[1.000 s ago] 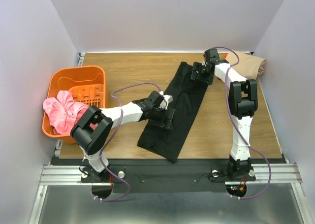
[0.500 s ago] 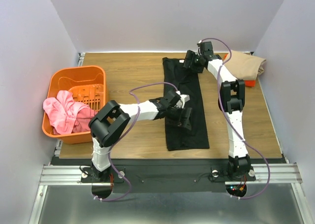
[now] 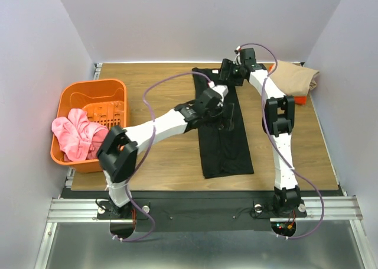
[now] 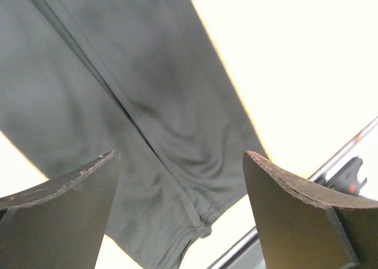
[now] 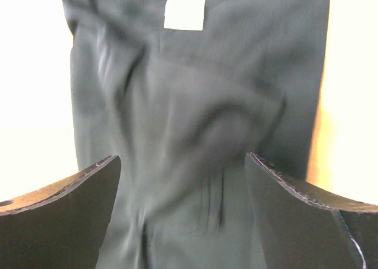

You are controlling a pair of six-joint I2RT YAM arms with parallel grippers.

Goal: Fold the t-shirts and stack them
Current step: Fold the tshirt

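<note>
The black t-shirt (image 3: 227,145) lies on the table as a long narrow strip, running from the far edge toward the near edge. My left gripper (image 3: 228,115) hovers open over its middle; the left wrist view shows the cloth (image 4: 147,103) and its hem corner below the open jaws (image 4: 180,156). My right gripper (image 3: 228,74) is open over the far end; the right wrist view (image 5: 183,156) shows the collar end with the white neck tag (image 5: 185,6). The tan t-shirt (image 3: 298,77) lies folded at the far right, with a bit of bright orange cloth (image 3: 300,99) showing under it.
An orange plastic basket (image 3: 74,94) stands at the left edge of the table with a pink cloth (image 3: 75,136) lying inside it, over its left rim. Grey walls close in the table on three sides.
The black shirt has swung from a diagonal to nearly straight. My left gripper has moved from the shirt's near part up to its middle. My right gripper stays at the far end.
</note>
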